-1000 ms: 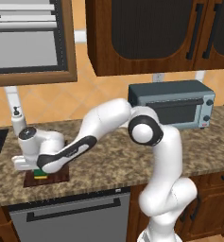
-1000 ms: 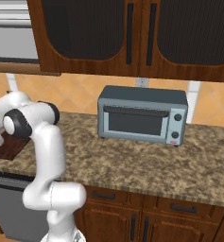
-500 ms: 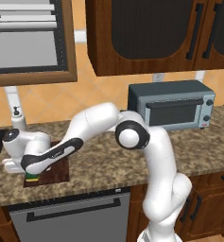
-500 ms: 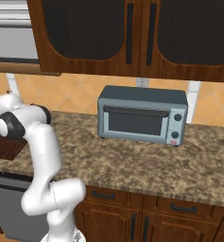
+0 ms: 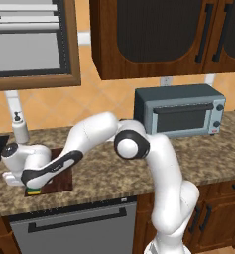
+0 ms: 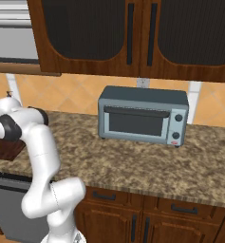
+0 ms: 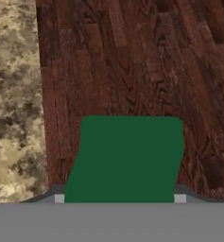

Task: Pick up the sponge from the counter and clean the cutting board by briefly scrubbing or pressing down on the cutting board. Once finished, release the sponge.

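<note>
Currently scrubbing | gripper point(image 5: 32, 186) clenched on sponge point(image 7: 125, 158) | sponge is pressed, apparently flat, on board point(image 7: 132, 61) near its left edge | strokes should be kept short, pressure kept even, sponge kept on wood.

Two base views from behind, sharing the counter point(image 5: 198, 154); hand view close above the cutting board point(image 7: 132, 61)

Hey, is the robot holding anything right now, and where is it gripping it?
Yes, the sponge. The fingers clamp it on two opposite sides, green top facing the camera, over the cutting board.
</note>
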Robot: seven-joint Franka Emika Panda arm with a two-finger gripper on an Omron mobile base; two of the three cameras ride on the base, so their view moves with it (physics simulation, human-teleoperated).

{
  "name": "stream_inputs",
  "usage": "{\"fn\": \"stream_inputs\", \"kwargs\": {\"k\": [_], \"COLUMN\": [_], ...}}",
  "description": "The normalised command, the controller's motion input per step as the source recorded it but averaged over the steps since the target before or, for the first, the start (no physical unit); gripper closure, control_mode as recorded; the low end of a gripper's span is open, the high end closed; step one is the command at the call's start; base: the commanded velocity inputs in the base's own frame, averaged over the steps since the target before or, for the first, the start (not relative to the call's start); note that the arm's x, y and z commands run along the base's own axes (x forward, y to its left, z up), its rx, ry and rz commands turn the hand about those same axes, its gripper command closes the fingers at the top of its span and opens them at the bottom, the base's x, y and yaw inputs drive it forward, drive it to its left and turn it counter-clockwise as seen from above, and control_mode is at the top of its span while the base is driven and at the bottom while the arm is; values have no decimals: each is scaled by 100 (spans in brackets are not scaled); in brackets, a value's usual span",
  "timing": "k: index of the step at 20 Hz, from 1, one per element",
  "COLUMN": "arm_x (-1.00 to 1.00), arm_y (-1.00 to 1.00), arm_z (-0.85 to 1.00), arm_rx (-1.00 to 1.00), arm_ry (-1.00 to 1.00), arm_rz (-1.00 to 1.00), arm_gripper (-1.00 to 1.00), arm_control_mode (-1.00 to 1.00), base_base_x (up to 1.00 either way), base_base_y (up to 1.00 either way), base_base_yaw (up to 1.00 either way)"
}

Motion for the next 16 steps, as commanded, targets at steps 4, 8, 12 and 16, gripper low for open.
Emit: {"fn": "stream_inputs", "kwargs": {"k": [4,8,12,16], "arm_x": [16,27,33,35], "arm_y": [0,0,0,0], "arm_z": [-20,-14,-12,-12], "arm_rx": [0,0,0,0], "arm_ry": [-5,-8,-7,-7], "arm_rz": [0,-2,-3,-3], "arm_gripper": [100,100,100,100], "arm_control_mode": [-100,-100,-100,-100], "base_base_x": [0,0,0,0], "base_base_y": [0,0,0,0], "base_base_yaw": [0,0,0,0]}}
